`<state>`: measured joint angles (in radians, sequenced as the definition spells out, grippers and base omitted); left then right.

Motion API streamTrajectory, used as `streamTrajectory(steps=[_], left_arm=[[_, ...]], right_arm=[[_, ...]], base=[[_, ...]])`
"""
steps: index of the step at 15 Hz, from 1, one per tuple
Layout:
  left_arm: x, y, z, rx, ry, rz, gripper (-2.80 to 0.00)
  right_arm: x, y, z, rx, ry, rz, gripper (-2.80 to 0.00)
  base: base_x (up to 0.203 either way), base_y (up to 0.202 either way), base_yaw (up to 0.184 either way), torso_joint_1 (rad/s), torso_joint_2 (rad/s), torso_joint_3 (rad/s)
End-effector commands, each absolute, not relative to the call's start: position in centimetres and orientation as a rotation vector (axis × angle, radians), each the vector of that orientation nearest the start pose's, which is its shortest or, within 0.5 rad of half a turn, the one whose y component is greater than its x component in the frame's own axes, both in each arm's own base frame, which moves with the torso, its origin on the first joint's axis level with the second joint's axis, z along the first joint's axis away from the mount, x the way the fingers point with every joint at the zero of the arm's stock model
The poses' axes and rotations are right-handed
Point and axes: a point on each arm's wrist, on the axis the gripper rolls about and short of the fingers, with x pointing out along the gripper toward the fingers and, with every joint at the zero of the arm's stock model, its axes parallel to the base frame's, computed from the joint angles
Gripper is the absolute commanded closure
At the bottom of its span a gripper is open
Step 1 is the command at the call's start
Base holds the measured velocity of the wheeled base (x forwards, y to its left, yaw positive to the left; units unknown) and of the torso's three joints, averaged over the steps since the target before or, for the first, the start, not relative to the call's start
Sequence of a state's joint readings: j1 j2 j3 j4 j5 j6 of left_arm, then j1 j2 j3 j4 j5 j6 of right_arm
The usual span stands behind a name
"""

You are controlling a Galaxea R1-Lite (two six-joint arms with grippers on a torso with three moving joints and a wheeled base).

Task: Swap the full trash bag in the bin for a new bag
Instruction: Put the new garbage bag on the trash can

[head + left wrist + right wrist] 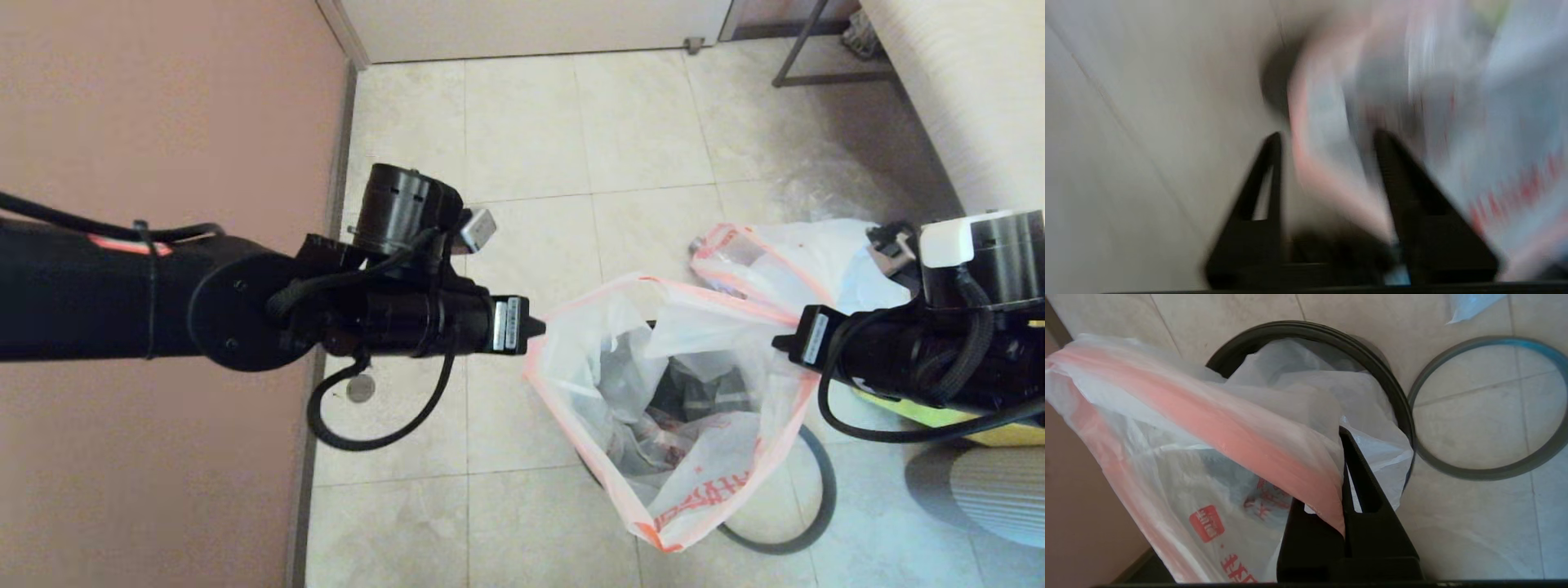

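The new bag [710,482], thin white film with a pink-orange hem and red characters, hangs spread open between my two grippers. Under it stands the black bin [1310,328], with the bag's lower part drooping into its mouth. My right gripper [1338,457] is shut on the bag's hem [1274,457]; in the head view this right gripper [780,341] is at the bag's right edge. At the bag's left edge is my left gripper [539,327]. Seen from its own wrist, the left gripper [1329,139] has its fingers apart and the hem [1331,183] runs between them. The lumpy full trash bag [767,253] lies on the floor behind.
The grey hoop [824,490] lies flat on the tiles right of the bin, also seen as the hoop [1494,469]. A yellow bag [980,420] sits under my right arm. A pink wall [163,122] runs along the left, and a metal-legged piece of furniture [939,98] stands at back right.
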<state>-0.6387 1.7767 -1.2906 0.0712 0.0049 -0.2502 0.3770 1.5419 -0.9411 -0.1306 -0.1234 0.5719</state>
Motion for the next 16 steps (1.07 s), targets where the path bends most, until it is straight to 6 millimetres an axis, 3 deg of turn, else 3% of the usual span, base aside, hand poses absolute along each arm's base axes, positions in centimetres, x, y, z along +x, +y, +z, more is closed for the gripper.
streamTrajectory(steps=[1, 4, 7, 11, 16], left_arm=[[24.1, -19.6, 22.6, -0.154, 0.696, -0.503, -2.8], [21.3, -20.6, 20.8, -0.273, 0.938, -0.372, -2.8], [21.9, -22.8, 17.7, -0.281, 1.045, -0.307, -2.8], [23.6, -27.1, 14.6, -0.281, 1.028, -0.347, -2.8], [24.5, -31.5, 14.5, -0.278, 1.002, -0.413, -2.8]], right_arm=[[25.4, 9.6, 21.8, 0.448, 0.506, 0.105, 0.0], [25.8, 9.7, 21.3, 0.438, 0.516, 0.076, 0.0], [26.0, 9.7, 21.5, 0.444, 0.489, 0.081, 0.0], [26.0, 9.8, 21.5, 0.445, 0.487, 0.084, 0.0], [26.2, 9.8, 21.5, 0.447, 0.487, 0.083, 0.0]], base=[[0.0, 0.0, 0.0, 0.0, 0.0, 0.0], [0.0, 0.0, 0.0, 0.0, 0.0, 0.0], [0.0, 0.0, 0.0, 0.0, 0.0, 0.0], [0.0, 0.0, 0.0, 0.0, 0.0, 0.0], [0.0, 0.0, 0.0, 0.0, 0.0, 0.0]])
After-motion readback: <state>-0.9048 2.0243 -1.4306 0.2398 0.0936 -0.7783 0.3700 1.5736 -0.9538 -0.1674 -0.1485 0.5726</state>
